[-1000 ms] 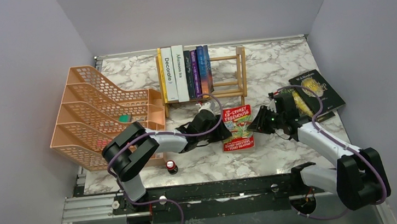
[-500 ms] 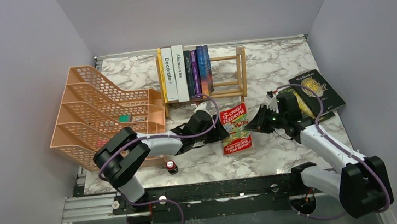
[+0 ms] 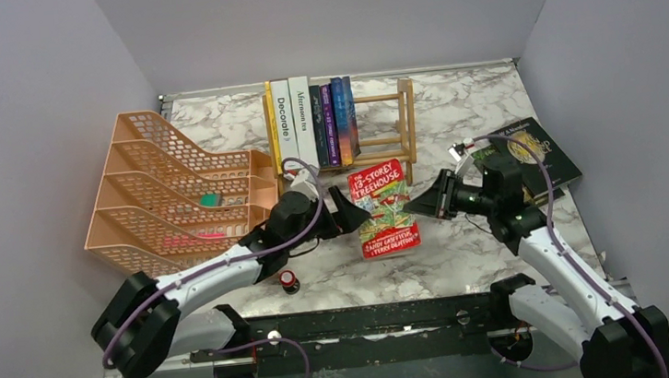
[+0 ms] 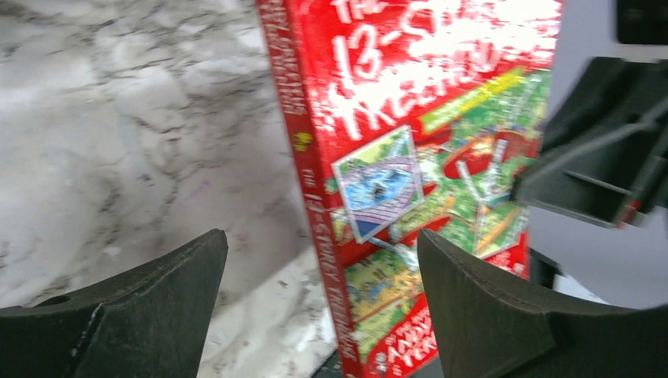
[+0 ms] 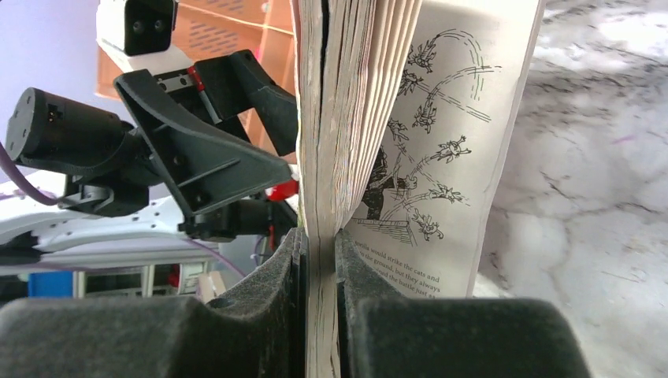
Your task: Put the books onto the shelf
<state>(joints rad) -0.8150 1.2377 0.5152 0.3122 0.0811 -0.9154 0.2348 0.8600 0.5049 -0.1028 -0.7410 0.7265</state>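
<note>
The red "13-Storey Treehouse" book [image 3: 383, 208] is raised off the marble, tilted. My right gripper [image 3: 419, 205] is shut on its cover and a wad of pages [image 5: 319, 260]; other pages fan loose to the right. At the book's spine side [image 4: 315, 197] my left gripper [image 3: 353, 215] stands open, fingers [image 4: 150, 315] wide apart, not gripping. Several books [image 3: 310, 122] stand upright at the left end of the light-wood shelf [image 3: 408, 126]. A dark green book with gold [image 3: 545, 152] lies flat at the right, partly behind my right arm.
An orange mesh file tray [image 3: 174, 191] stands left of the shelf, with a green item [image 3: 210, 200] and a pink one [image 3: 198, 237] inside. A small red-capped object [image 3: 288, 280] sits on the marble near the front edge. Grey walls close in both sides.
My left gripper has opened and its arm has swung out to the left. The red book, held by my right gripper, has lifted and shifted left towards the shelf.
</note>
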